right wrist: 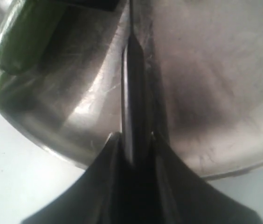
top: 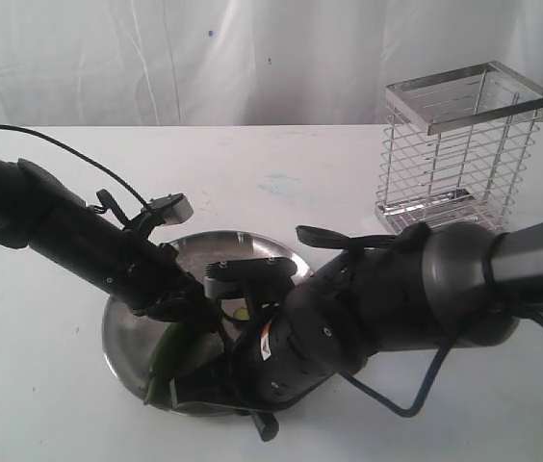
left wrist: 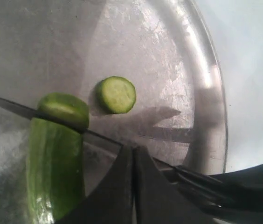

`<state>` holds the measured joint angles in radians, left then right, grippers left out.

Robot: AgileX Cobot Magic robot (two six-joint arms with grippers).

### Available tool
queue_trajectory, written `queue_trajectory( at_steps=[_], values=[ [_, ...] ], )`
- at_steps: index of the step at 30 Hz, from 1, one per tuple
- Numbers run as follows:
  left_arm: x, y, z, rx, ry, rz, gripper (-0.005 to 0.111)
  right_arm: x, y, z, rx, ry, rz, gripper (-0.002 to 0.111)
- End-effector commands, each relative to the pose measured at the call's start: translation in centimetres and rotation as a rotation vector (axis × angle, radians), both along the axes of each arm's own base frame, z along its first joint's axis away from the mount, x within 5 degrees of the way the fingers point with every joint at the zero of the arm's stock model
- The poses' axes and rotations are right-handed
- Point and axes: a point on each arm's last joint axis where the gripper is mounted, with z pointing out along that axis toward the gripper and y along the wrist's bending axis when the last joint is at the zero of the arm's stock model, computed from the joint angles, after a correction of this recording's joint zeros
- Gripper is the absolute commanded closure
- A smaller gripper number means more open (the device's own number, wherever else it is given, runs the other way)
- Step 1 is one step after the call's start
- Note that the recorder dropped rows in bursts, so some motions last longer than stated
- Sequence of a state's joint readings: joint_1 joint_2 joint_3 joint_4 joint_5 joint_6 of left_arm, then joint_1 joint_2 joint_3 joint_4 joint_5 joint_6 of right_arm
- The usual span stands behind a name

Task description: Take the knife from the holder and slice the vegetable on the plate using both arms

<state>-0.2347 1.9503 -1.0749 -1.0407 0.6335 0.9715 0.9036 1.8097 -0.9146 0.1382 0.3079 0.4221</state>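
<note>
On the white desk [top: 50,385], you have both arms converged over the plate [top: 122,337], and that crowding is your first hazard: the right arm [top: 377,308] and left arm [top: 79,241] sit very close together, so a sideways correction by either could cause a collision.

The wire holder [top: 462,144] stands well apart behind the right arm and appears empty, so it poses no risk now.

The plate lies loose on the desk. Downward knife pressure near its rim could tip or slide it.

Your right end effector [right wrist: 134,144] is pinching the knife [left wrist: 19,111], fingers pressed against the handle. The blade runs across the vegetable [left wrist: 54,172], partly through a cut; if the grip slips, the blade could twist and wedge.

The vegetable lies on the plate, toward the side nearest the camera in the exterior view. Your left end effector [left wrist: 134,186] looks pressed together just beside it. I cannot tell whether it actually restrains it. If it does not, the vegetable may roll under the blade.

One cut slice [left wrist: 116,94] lies free on the plate, clear of the blade.
</note>
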Motion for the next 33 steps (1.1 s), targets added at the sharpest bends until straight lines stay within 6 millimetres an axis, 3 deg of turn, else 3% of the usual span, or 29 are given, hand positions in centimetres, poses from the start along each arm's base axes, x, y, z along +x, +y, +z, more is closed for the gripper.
queue_trajectory(
  at_steps=[1,8,33],
  values=[
    [-0.1,0.6,0.5,0.053,-0.053,0.010,0.107,-0.2,0.1,0.8,-0.041,0.015,0.059,0.108],
    [0.0,0.9,1.7,0.050,-0.089,0.025,0.107,-0.2,0.1,2.7,-0.003,-0.014,0.060,0.108],
    [0.0,0.9,2.0,0.037,-0.088,0.035,0.107,-0.4,-0.1,2.5,-0.029,0.005,0.068,0.108]
  ],
)
